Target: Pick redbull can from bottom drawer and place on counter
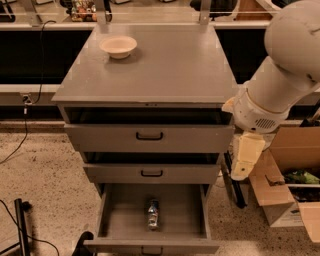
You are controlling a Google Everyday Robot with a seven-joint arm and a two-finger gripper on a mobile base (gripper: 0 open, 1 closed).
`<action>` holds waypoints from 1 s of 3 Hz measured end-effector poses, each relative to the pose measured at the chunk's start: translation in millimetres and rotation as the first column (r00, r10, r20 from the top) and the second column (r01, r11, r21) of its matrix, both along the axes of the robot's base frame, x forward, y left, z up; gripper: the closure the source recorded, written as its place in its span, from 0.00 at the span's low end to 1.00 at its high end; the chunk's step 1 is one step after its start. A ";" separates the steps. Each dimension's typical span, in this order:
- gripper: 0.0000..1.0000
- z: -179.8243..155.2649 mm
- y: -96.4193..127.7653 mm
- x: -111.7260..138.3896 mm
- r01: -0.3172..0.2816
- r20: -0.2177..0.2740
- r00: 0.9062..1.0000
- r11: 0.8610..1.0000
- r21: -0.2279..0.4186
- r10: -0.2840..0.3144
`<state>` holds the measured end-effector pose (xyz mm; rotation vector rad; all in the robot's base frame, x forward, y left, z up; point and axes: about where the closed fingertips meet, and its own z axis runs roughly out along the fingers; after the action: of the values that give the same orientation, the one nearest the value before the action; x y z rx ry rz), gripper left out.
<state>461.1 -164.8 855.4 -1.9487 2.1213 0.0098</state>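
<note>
The redbull can [153, 214] lies on its side in the middle of the open bottom drawer [120, 215], its shiny top toward the front. The two shallower drawers above are partly pulled out. The counter [165, 65] is the grey cabinet top, with only a cream bowl [118, 46] at its back left. My white arm comes in from the upper right. The gripper [245, 157] hangs down beside the cabinet's right side, level with the middle drawer, above and to the right of the can and not touching it.
An open cardboard box [287, 180] stands on the floor just right of the arm. Black cables and a black stand [21, 225] are on the speckled floor at the left. A pale shelf with metal posts [204, 11] runs behind the cabinet.
</note>
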 end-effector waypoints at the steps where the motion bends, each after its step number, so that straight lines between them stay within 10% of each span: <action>1: 0.00 -11.8 11.5 -7.6 -0.118 -0.059 0.991 0.993 0.001 0.118; 2: 0.00 -44.8 44.1 -45.4 -0.401 -0.224 0.886 0.914 0.062 0.405; 3: 0.00 -53.8 51.7 -60.2 -0.601 -0.223 0.773 0.798 0.042 0.594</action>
<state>400.9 -113.1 801.6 -2.6700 1.5098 0.3358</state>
